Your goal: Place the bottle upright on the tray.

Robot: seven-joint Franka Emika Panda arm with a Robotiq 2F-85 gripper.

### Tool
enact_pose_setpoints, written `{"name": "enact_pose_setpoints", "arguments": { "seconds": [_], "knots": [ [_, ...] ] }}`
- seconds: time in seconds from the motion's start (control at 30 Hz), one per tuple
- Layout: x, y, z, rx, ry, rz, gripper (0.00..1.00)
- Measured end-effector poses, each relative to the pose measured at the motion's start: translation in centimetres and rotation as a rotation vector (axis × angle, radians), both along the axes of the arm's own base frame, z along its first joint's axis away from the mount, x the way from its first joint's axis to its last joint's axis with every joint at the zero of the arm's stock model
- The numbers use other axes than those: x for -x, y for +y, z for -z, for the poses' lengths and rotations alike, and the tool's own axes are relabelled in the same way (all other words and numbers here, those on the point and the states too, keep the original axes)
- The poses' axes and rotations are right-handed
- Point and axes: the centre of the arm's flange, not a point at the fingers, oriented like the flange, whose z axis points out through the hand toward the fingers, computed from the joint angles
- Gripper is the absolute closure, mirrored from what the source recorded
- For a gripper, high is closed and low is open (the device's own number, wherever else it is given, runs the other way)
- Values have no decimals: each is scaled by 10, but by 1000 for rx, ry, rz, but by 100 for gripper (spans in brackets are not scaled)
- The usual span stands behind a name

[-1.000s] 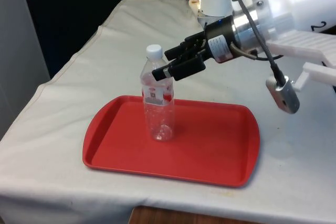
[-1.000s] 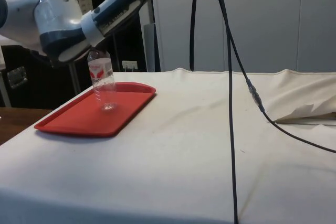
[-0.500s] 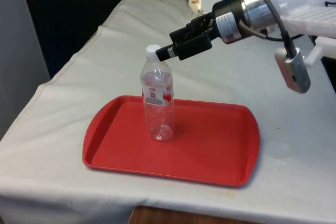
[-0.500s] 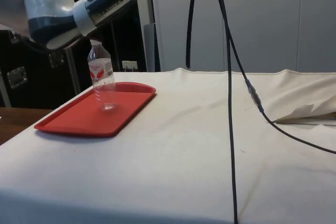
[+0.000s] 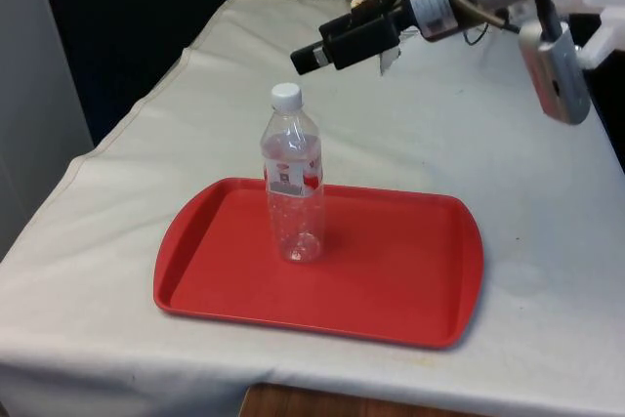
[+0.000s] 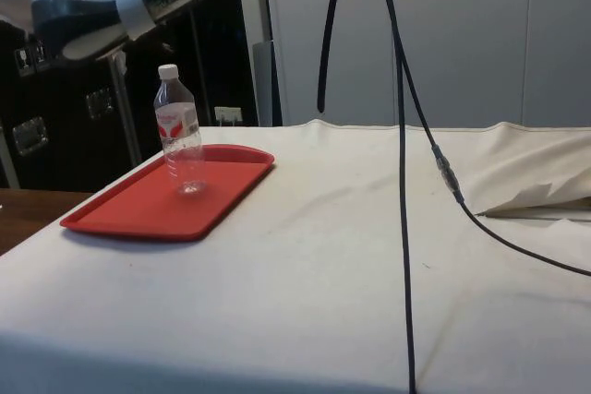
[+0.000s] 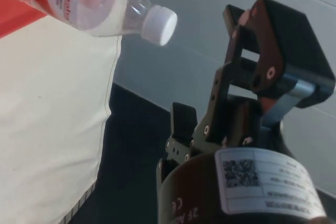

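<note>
Nearest in the front view, under the hem of the white table cloth (image 5: 117, 271), a strip of brown wood, cut off by the frame. Next, lying flat on that cloth, a red plastic tray with rounded corners and a low rim (image 5: 410, 285). On the tray, toward 9 o'clock from its middle, a clear plastic bottle with a white screw cap and a red-and-white label (image 5: 293, 183). Stands upright on its base, touched by nothing. Looks empty, though hard to be sure through the clear wall. Label print too small to read there.

Farther back and higher, toward 1 o'clock from the cap, the black two-finger gripper (image 5: 311, 56). Hangs well clear of the bottle, tips pointing toward 8 o'clock. Overlapping into one dark bar from this side, so no gap to judge here. From the wrist, fingers (image 7: 278, 45) apart, with nothing between them; bottle neck and cap seen beyond the tips, bottle body cut off at the frame edge.

From the side, same tray (image 6: 138, 209) and bottle (image 6: 178, 131), upright. At 11 o'clock above the cap, the white arm (image 6: 74, 6), cut off by the frame and covering the gripper. Closer to that camera, a black cable (image 6: 403, 182) hanging down across the cloth.
</note>
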Motion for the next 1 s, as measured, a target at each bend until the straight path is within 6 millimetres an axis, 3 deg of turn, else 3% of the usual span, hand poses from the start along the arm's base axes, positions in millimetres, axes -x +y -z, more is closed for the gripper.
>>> {"name": "enact_pose_setpoints", "arguments": {
  "seconds": [0.87, 1.0],
  "knots": [
    [1, 2, -49, -49, -51, 4, 0],
    [2, 2, -48, -52, -49, 4, 0]
  ]
}}
